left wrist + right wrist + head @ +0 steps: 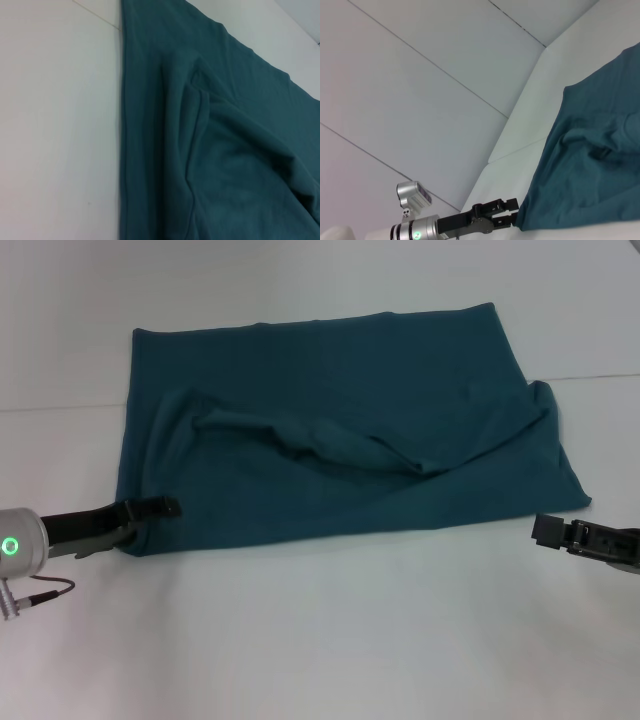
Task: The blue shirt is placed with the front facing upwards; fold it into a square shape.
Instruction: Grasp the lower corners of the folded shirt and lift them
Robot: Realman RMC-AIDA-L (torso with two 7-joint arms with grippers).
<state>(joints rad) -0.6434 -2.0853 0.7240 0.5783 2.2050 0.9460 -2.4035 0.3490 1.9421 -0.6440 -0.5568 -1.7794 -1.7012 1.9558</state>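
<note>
While rumpled, blue shirt (340, 440) lies flat (folded).

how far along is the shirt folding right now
Partly done: the blue shirt lies folded into a wide rectangle, no lettering showing, with a rumpled ridge across the middle. In hand: the left pincer sits at its near-left corner, while the right pincer waits off the near-right edge. Left: smoothing and folding to a square.

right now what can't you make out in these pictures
- Shirt front: lettering and collar hidden in every view, folded inward or face down.
- Right claw: cut off by the head view's edge.
</note>
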